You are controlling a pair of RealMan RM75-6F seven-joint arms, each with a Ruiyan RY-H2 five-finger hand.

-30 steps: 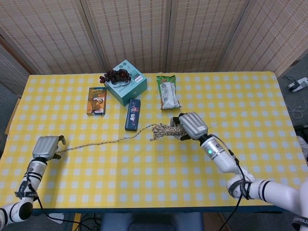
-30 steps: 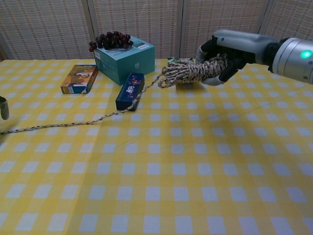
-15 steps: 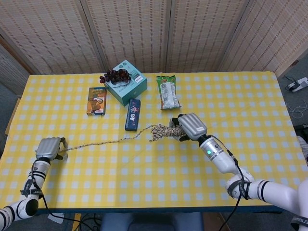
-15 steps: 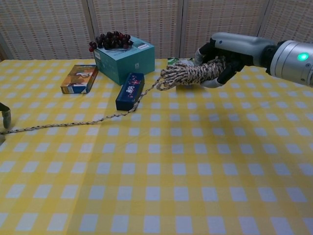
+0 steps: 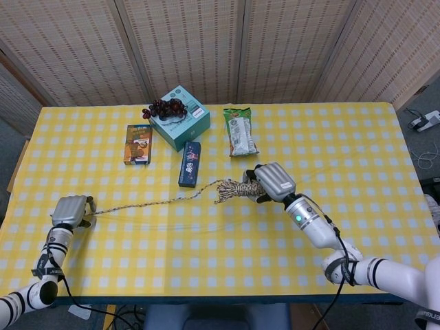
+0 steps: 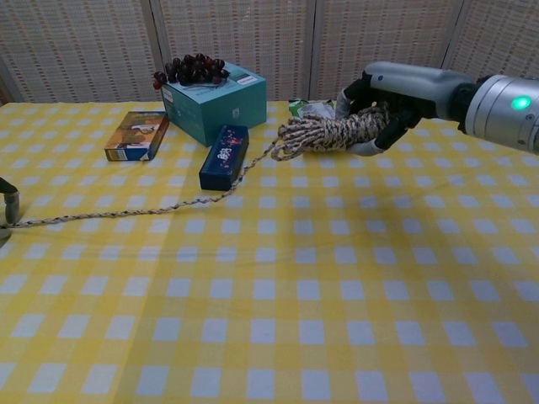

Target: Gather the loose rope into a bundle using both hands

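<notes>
At the chest view's left edge, left hand (image 5: 69, 210) mostly cut off, pinching rope (image 6: 126, 212); right hand (image 6: 389, 99) gripping its coil.

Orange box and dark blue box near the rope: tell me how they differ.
The orange box is wider and lies apart from the rope; the dark blue box is slimmer, and the rope runs right past its near end. The orange box sits further left, the dark blue box nearer the teal box. Both lie flat on the checked tablecloth.

One rope (image 5: 165, 201), three boxes (image 5: 180, 117), one packet (image 5: 240, 131).
</notes>
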